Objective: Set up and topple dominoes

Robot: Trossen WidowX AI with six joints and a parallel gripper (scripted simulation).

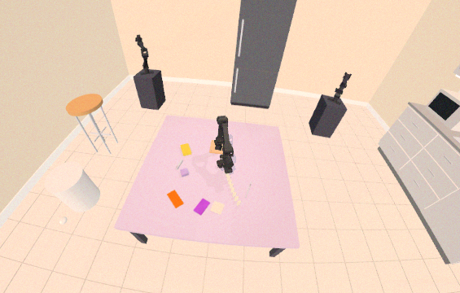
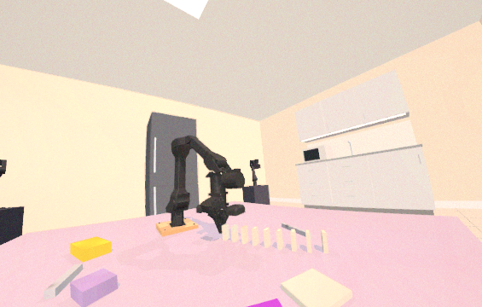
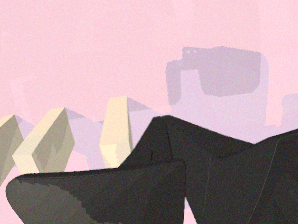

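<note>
- row of dominoes (image 2: 275,237) stands upright on the pink desk (image 2: 394,256), running away from the pincer at even spacing; looks complete, so i judge only the push is left.
- near-end domino (image 2: 225,232) sits just beside the pincer tip, right in front of it; can't tell from these views if they touch yet.
- pincer (image 2: 220,223) is closed tight with nothing in it, fingers pointing down to the desk. closed makes a single narrow poker, likely so it hits only the end piece.
- wrist view: the first few dominoes (image 3: 116,129) just past the fingers, all upright.
- risk: coming in too fast or off-axis could knock the first one sideways instead of into its neighbour.
- further from the pincer: yellow block (image 2: 90,248), lilac block (image 2: 94,286), cream slab (image 2: 315,290), none in the way.
</note>
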